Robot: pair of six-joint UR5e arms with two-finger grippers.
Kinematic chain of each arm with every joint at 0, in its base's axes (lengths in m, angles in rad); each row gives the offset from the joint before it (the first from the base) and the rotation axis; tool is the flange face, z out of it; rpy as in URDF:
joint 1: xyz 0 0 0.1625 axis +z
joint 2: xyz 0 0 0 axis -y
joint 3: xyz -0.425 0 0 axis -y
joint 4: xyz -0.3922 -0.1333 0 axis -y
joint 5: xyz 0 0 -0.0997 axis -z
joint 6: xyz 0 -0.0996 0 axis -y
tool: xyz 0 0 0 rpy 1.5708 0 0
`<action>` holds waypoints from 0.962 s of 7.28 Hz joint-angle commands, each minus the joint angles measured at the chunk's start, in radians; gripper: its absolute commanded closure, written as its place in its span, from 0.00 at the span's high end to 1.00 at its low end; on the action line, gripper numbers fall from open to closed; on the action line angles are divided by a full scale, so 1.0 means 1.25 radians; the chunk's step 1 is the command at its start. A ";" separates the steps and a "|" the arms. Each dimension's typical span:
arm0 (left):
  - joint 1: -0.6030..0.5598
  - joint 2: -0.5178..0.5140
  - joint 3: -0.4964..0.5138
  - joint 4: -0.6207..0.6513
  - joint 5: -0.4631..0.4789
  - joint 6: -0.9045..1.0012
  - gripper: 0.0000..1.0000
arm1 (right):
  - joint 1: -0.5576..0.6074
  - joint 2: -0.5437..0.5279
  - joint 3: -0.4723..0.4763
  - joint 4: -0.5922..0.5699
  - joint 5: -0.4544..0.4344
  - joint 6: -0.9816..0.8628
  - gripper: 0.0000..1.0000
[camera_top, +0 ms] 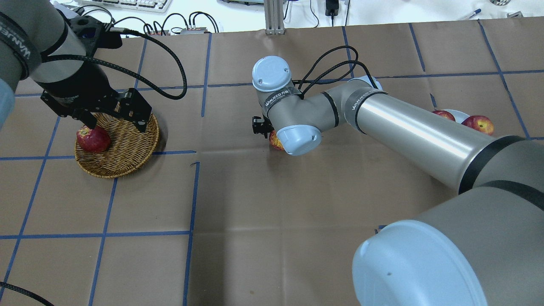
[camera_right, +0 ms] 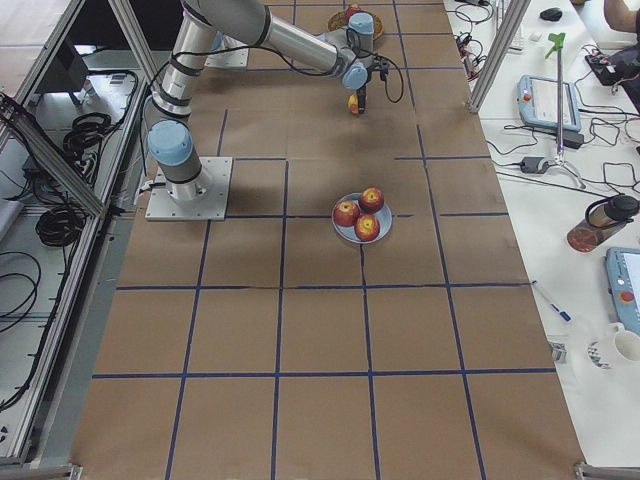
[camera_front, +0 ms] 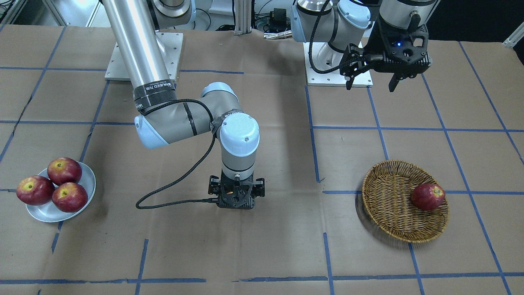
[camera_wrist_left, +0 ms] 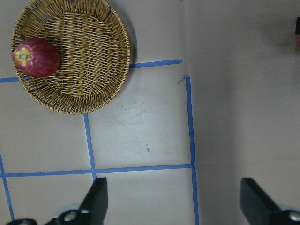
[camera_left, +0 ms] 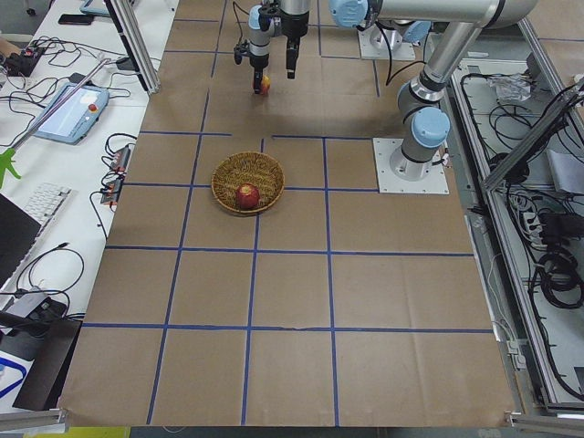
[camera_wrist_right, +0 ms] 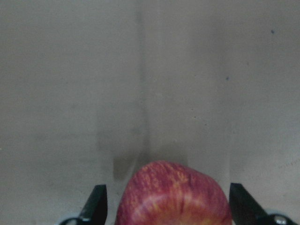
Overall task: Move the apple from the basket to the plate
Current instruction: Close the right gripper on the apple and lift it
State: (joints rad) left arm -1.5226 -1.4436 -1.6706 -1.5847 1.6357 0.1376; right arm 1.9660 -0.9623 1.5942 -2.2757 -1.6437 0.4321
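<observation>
The apple (camera_wrist_right: 173, 197), pinkish-red with yellow streaks, lies on the brown paper mid-table; a sliver of it shows in the overhead view (camera_top: 275, 142). My right gripper (camera_wrist_right: 165, 187) points straight down over it, jaws wide on either side, and looks open. From the front, the gripper (camera_front: 236, 203) hides the apple. The wicker basket (camera_front: 389, 213) holds one darker red apple (camera_front: 428, 196). My left gripper (camera_front: 371, 86) is open and empty, raised well above the table near its base. The pale plate (camera_front: 45, 215) carries three dark red apples.
The basket (camera_wrist_left: 89, 56) and its dark apple (camera_wrist_left: 35, 57) show below the left wrist camera. Blue tape lines cross the brown paper. The right arm's forearm stretches over the table between its base and the middle. Arm base plates stand at the robot's edge.
</observation>
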 commanded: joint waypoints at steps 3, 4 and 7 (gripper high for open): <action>-0.002 -0.002 -0.001 0.000 0.001 0.005 0.99 | -0.002 -0.028 0.002 0.009 -0.001 0.003 0.49; -0.001 0.000 -0.001 0.000 0.001 0.005 0.99 | -0.014 -0.056 0.001 0.017 -0.001 0.002 0.49; -0.002 0.003 0.001 0.000 0.001 0.005 0.99 | -0.168 -0.216 0.007 0.206 0.002 -0.118 0.49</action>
State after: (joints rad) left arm -1.5236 -1.4410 -1.6702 -1.5842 1.6368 0.1442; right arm 1.8591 -1.1528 1.5987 -2.1208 -1.6446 0.3776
